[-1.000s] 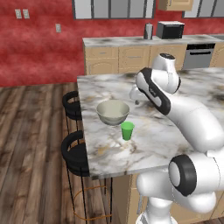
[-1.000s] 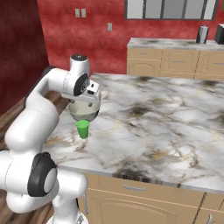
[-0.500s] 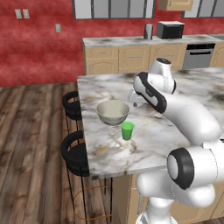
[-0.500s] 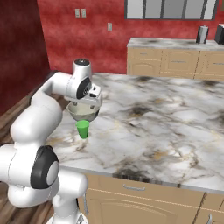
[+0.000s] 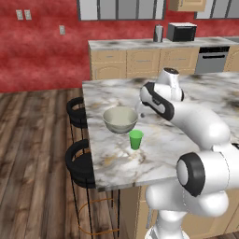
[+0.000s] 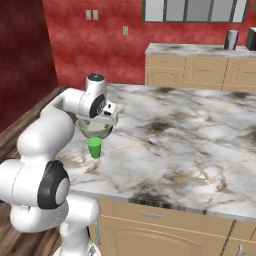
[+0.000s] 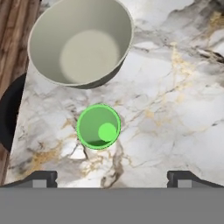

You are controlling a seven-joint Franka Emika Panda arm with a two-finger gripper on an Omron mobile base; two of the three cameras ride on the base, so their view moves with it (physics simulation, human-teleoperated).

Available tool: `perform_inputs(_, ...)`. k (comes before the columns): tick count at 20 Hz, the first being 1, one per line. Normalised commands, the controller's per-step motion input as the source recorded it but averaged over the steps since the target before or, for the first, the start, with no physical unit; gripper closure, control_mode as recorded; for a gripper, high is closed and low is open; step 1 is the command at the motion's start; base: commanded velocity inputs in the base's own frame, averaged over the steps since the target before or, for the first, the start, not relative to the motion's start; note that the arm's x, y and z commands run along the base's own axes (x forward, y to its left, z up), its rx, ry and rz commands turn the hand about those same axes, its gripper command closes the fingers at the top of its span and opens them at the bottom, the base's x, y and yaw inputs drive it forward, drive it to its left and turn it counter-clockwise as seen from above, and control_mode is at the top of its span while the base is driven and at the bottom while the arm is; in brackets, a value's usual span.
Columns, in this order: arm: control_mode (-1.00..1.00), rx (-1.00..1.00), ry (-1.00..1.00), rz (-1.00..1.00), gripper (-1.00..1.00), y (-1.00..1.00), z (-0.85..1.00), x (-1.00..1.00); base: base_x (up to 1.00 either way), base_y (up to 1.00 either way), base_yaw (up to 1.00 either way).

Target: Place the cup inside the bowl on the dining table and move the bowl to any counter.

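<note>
The small green cup (image 7: 98,126) stands upright on the marble dining table (image 7: 175,96), just on the near side of the grey-beige bowl (image 7: 81,41), close to it but apart. In the base views the cup (image 5: 136,139) (image 6: 94,147) sits in front of the bowl (image 5: 120,119) (image 6: 95,131) near the table's left edge (image 5: 112,154). My gripper (image 7: 113,179) hangs open above the table, pointing down, with the cup a little to one side of its centre. Its fingertips (image 7: 43,177) are spread wide and hold nothing. My hand (image 6: 107,112) hides part of the bowl.
Two black stools (image 5: 79,109) (image 5: 81,161) stand along the table's left edge, over a wooden floor. A counter (image 5: 140,44) on light wood cabinets runs along the red back wall, carrying a metal canister (image 5: 158,33) and a dark appliance (image 5: 181,31).
My wrist has sunk a little toward the table and eased toward the cup. The cup and bowl have stayed in place.
</note>
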Motion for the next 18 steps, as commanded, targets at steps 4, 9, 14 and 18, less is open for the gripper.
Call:
perform_inputs(4,-1.00,0.00,0.00,0.00,-1.00,0.06,-0.30,0.19,0.00,0.00,0.00)
perform_inputs(9,-1.00,0.00,0.00,0.00,-1.00,0.03,-0.31,0.07,0.00,0.00,0.00)
perform_inputs(14,-1.00,0.00,0.00,0.00,-1.00,0.03,-0.31,0.02,0.00,0.00,0.00)
perform_inputs(18,-1.00,0.00,0.00,0.00,-1.00,0.04,-0.27,0.02,0.00,0.00,0.00)
